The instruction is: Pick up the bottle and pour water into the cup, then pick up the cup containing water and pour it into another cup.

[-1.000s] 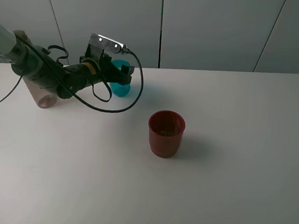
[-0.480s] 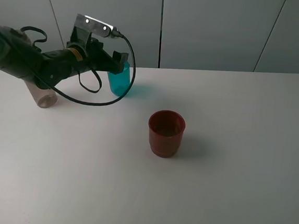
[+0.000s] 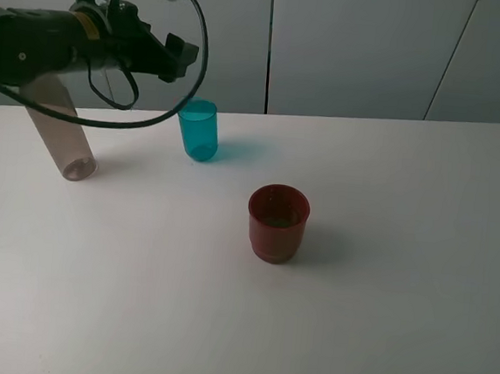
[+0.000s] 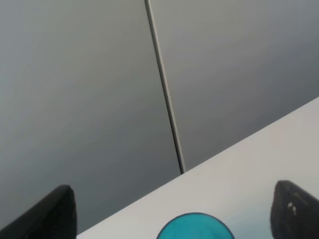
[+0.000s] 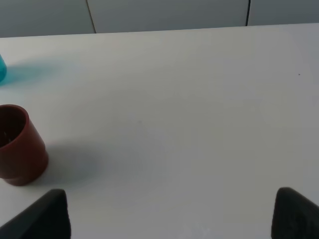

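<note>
The left gripper (image 3: 176,55), fingers spread wide and empty, hovers above the upright teal cup (image 3: 199,130), not touching.

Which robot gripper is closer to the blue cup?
Left. The left gripper hangs open just above the blue cup; the right gripper is beyond the red cup.

Black arm (image 3: 44,38), looping black cable (image 3: 195,68)
</note>
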